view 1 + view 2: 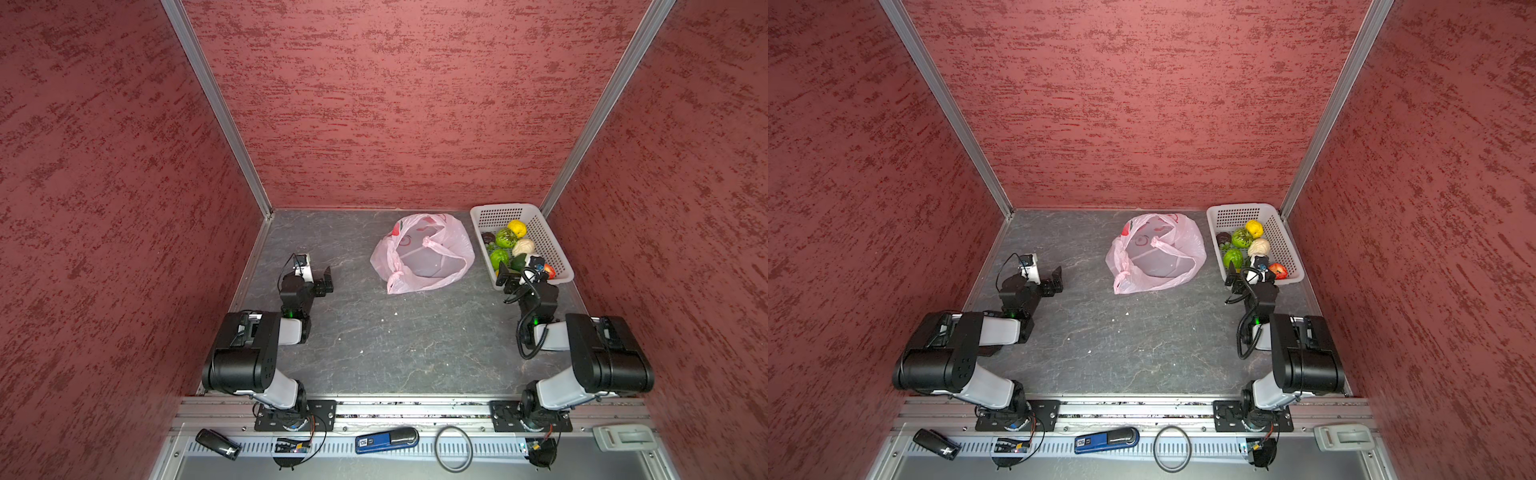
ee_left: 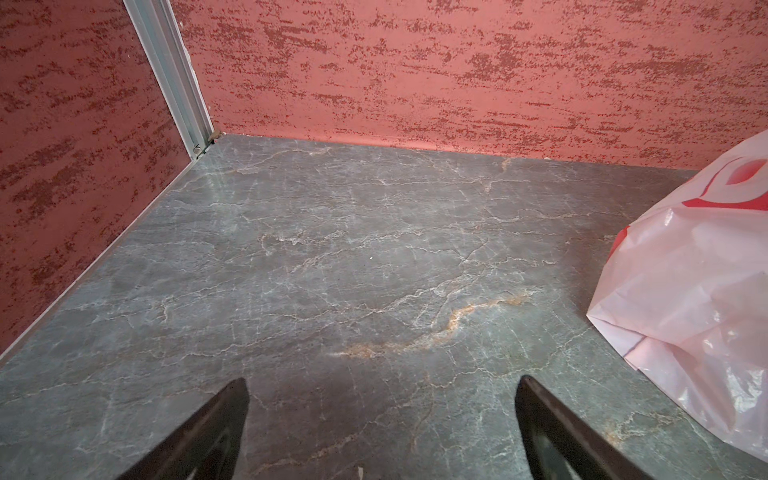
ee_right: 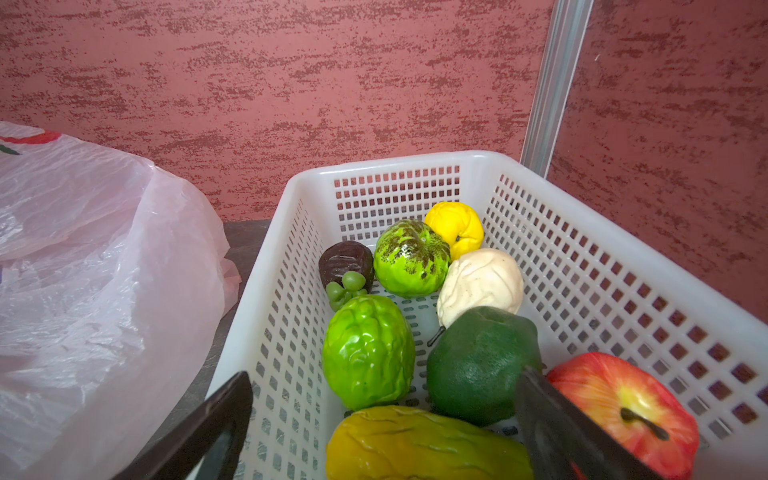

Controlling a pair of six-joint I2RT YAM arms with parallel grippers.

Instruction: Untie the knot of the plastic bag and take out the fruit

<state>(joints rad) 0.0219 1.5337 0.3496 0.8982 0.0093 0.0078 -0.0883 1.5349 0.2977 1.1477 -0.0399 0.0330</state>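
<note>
Pink bag [image 1: 453, 249] is seen open and empty beside the basket [image 1: 550, 249], where fruit [image 3: 411, 262] is piled. Right gripper [image 3: 384, 374], spread, is poised over the basket's near end; left gripper [image 2: 382, 379], spread, well away.

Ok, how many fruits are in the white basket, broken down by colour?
Bright green fruit: 2
Dark green fruit: 1
Yellow fruit: 1
Yellow-green fruit: 1
Cream-white fruit: 1
Dark brown fruit: 1
Red apple: 1
Green grape bunch: 1
Total: 9, all inside the white basket.
</note>
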